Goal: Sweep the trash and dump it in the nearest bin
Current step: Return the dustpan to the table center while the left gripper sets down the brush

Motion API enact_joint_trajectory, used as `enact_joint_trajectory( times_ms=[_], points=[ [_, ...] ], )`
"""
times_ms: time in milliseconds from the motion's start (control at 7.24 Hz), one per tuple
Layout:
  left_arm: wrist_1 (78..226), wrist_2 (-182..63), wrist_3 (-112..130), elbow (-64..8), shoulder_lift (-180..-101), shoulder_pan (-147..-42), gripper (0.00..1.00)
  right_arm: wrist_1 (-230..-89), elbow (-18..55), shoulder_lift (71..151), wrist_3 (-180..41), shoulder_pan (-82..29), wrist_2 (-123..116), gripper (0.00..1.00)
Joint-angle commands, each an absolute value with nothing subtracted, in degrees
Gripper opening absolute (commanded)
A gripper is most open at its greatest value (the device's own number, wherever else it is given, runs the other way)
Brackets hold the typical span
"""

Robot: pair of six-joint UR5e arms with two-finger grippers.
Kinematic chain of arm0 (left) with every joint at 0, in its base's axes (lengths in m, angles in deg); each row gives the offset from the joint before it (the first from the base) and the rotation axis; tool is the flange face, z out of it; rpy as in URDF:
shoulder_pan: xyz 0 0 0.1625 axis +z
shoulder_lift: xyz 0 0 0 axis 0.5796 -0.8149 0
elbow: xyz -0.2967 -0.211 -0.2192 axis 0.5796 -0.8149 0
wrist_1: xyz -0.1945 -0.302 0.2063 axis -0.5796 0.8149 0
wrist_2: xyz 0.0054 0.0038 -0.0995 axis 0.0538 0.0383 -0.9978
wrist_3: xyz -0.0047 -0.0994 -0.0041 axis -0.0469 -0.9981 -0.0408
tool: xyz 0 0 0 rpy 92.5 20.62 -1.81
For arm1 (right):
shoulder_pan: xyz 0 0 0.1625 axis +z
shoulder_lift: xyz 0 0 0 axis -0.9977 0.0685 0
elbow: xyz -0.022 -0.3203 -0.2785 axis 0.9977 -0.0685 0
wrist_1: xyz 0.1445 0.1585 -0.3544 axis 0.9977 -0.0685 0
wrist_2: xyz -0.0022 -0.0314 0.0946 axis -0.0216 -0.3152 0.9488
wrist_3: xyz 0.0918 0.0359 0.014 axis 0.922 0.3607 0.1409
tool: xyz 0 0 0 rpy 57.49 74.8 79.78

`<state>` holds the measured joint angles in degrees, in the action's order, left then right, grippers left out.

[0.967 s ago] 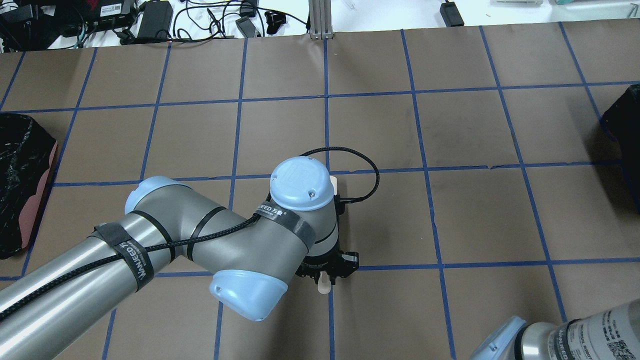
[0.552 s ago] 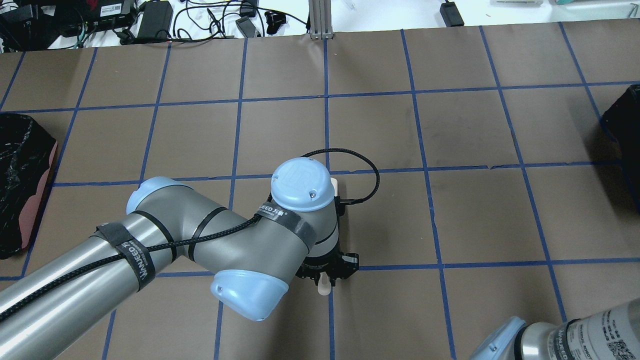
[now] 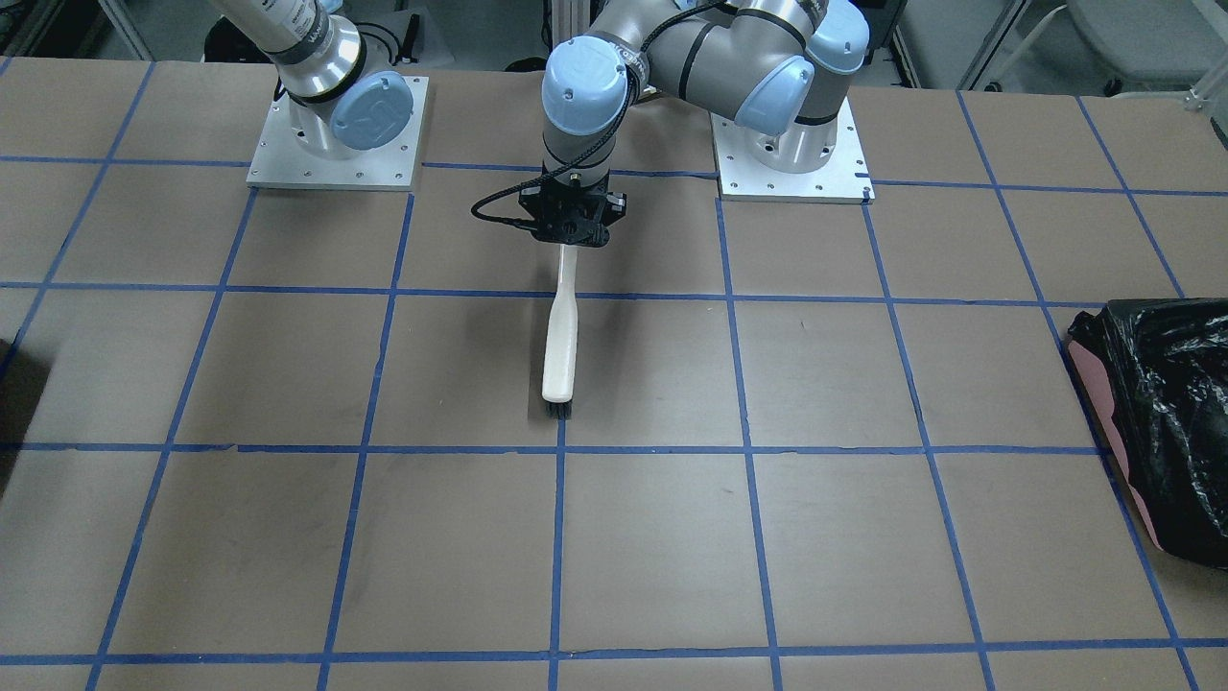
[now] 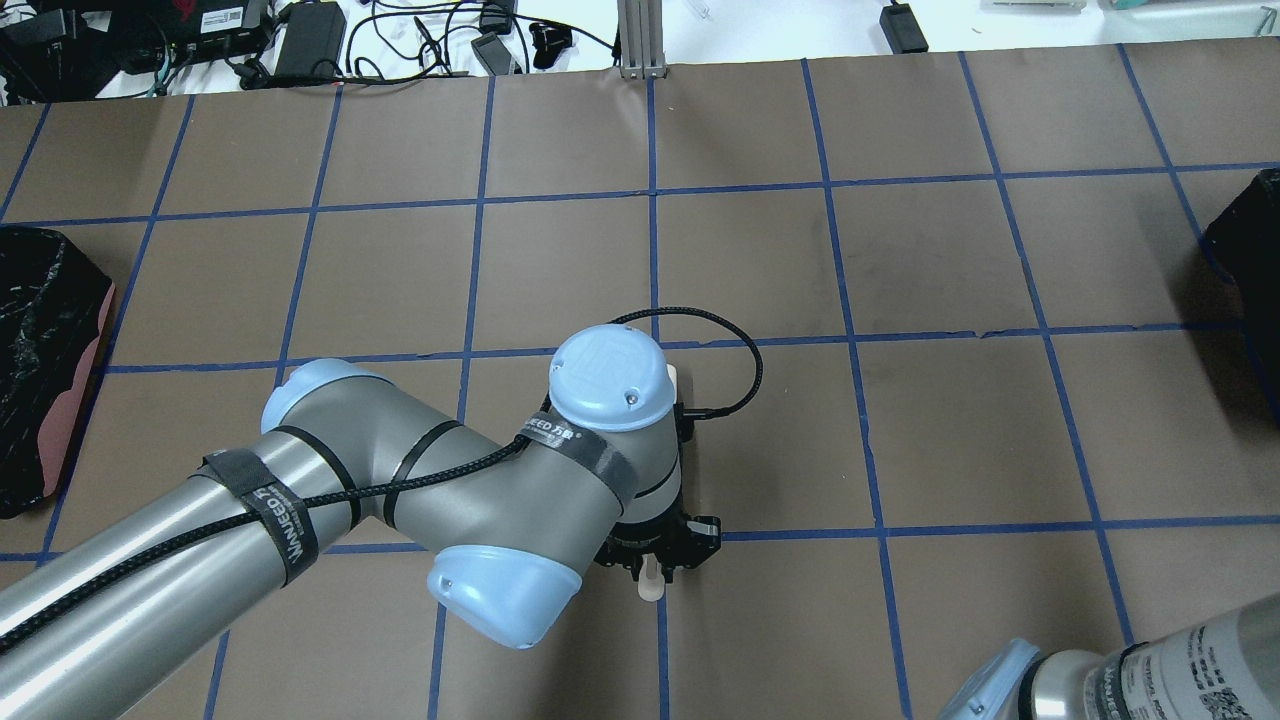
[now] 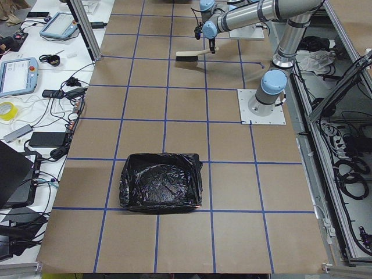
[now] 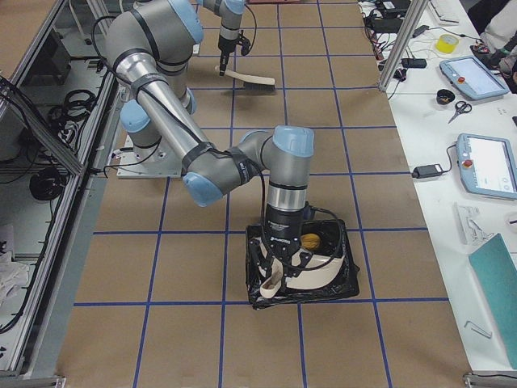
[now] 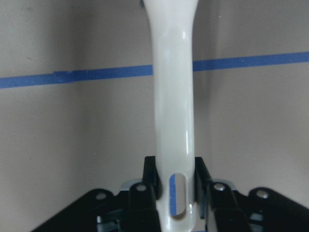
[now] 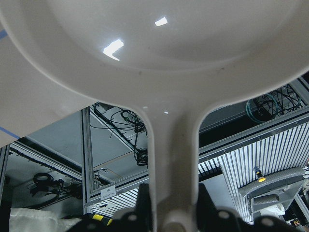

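My left gripper (image 7: 175,188) is closed on the handle of the white brush (image 3: 560,336), and its bristle end points away from my base. My right gripper (image 8: 174,205) clamps the handle of the white dustpan (image 8: 145,48), tilted over the black-lined bin (image 6: 260,297). A yellow-orange lump (image 6: 311,241) shows there, it seems inside the bin, but maybe it lies on the pan

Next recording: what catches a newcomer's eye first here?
The right gripper holds a white dustpan over the black-lined bin at the table's end on the robot's right, a yellow-orange lump showing inside. At mid-table, the left gripper grips a white brush by its handle.
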<state>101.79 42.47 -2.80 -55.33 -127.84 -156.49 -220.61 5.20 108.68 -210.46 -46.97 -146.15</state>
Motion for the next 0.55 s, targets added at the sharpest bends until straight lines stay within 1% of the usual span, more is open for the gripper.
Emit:
enact_joint_trajectory(
  times_ms=[0, 138, 276, 414],
  points=[
    [101.8, 42.7, -2.7, -55.8, -127.9, -156.5, 0.38, -213.6, 5.2, 110.3, -203.2, -41.7, -145.7, 0.00],
    [101.7, 42.9, -2.2, -55.7, -127.8, -156.5, 0.48, -209.0, 5.2, 111.1, -198.0, -39.0, -145.7, 0.00],
    [101.7, 42.9, -2.1, -55.6, -127.8, -156.5, 0.55, -206.9, 5.2, 111.2, -194.2, -36.4, -145.5, 0.00],
    [101.7, 42.9, -2.2, -55.2, -127.8, -156.3, 0.59, -205.8, 5.2, 111.2, -192.0, -34.0, -145.3, 0.00]
  ],
)
